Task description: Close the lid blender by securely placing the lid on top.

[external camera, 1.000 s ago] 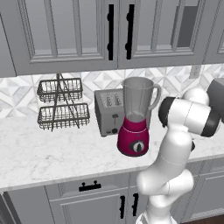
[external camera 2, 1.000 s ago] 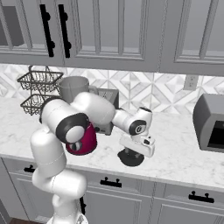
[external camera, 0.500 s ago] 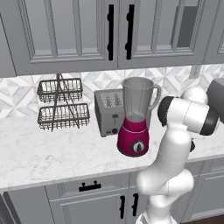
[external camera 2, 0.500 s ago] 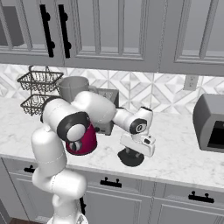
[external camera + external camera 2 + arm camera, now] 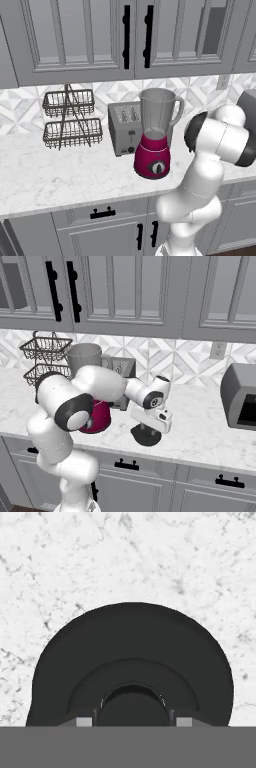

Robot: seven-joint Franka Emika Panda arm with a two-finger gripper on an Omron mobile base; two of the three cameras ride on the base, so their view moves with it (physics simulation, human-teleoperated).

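Note:
The blender (image 5: 155,134) stands on the marble counter, a clear jar with an open mouth on a magenta base; in the right base view its jar (image 5: 83,358) shows behind my arm. The lid (image 5: 146,437), a low dark round cap, lies flat on the counter to the blender's right. My gripper (image 5: 145,429) points straight down onto it. In the hand view the lid (image 5: 132,642) is very near, and my gripper (image 5: 133,722) is closed on the lid's raised centre knob with one fingertip (image 5: 84,722) on each side.
A silver toaster (image 5: 125,129) stands just behind and left of the blender, and a two-tier wire basket (image 5: 70,120) further left. A dark oven box (image 5: 240,398) sits at the counter's right end. Upper cabinets hang above the blender jar.
The hand has moved slightly to the left. The lid has shifted with it and the blender has stayed in place.

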